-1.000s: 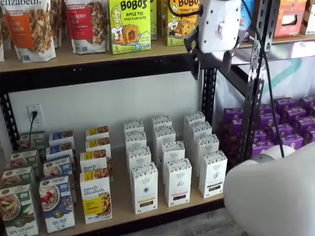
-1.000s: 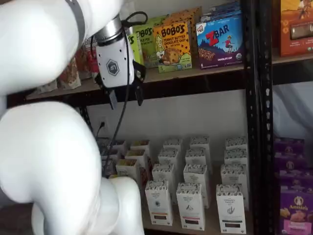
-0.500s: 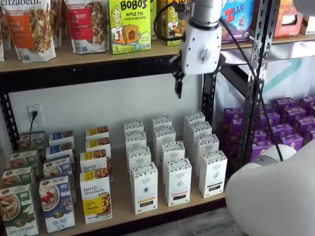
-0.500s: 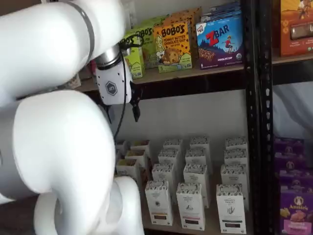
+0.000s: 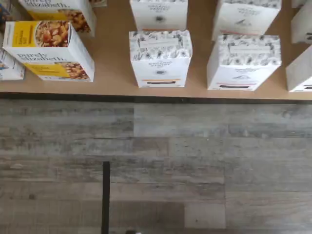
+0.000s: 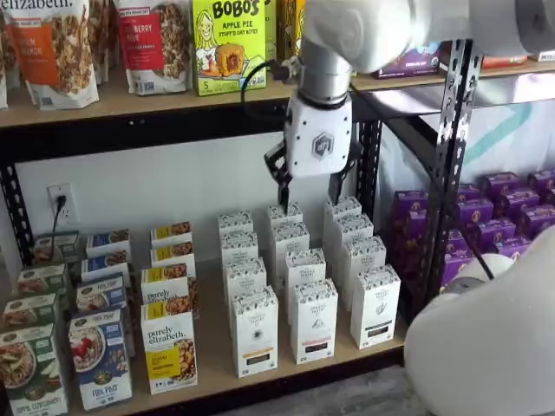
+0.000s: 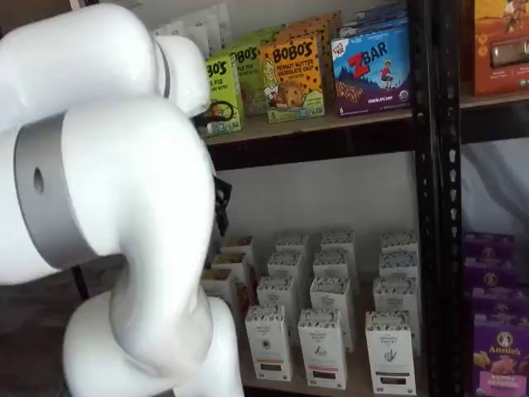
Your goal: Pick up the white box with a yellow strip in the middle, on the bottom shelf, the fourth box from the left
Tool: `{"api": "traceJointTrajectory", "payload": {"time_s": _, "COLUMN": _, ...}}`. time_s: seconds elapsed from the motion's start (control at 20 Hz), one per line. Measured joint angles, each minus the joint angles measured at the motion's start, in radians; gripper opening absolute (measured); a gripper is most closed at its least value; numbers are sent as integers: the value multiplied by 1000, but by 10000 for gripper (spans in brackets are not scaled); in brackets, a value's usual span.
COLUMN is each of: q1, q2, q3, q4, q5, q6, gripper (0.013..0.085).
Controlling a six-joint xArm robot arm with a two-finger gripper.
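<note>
The hand [image 6: 308, 179] has swung left and lower in half a second, fingers spread, holding nothing. It hangs over the floor in front of the white box [image 6: 254, 333], untouched at the bottom shelf [image 6: 286, 374] front: approach only.

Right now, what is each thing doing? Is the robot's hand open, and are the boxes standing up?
gripper: open, empty, hanging over the floor in front of the white cartons.
white box: upright at the front of the bottom shelf, untouched.
pink-strip carton: upright beside it, apart.
purely elizabeth box: upright at the front.
plug: in the wall socket.
</note>
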Motion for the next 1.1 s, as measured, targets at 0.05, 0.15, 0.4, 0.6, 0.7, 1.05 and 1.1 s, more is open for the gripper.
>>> {"api": "traceJointTrajectory", "payload": {"time_s": 0.05, "q1": 9, "q2": 17, "q3": 4, "q4": -3, "q5": -16, "q6": 12, "gripper": 850}}
{"api": "traceJointTrajectory", "payload": {"time_s": 0.15, "q1": 25, "q2": 59, "q3": 9, "q4": -5, "q5": -46, "q6": 32, "gripper": 850}}
{"api": "traceJointTrajectory", "payload": {"time_s": 0.4, "q1": 57, "q2": 166, "q3": 16, "q4": -19, "q5": -129, "q6": 78, "gripper": 850}}
{"api": "traceJointTrajectory", "payload": {"time_s": 0.6, "q1": 60, "q2": 257, "q3": 27, "q4": -14, "q5": -228, "q6": 85, "gripper": 850}}
{"api": "traceJointTrajectory", "payload": {"time_s": 0.7, "q1": 55, "q2": 295, "q3": 32, "q4": -9, "q5": -283, "q6": 80, "gripper": 850}}
{"api": "traceJointTrajectory", "payload": {"time_s": 1.05, "q1": 27, "q2": 461, "q3": 9, "q4": -15, "q5": -442, "q6": 62, "gripper": 850}}
{"api": "traceJointTrajectory", "payload": {"time_s": 1.1, "q1": 24, "q2": 488, "q3": -3, "q4": -14, "q5": -451, "q6": 59, "gripper": 850}}
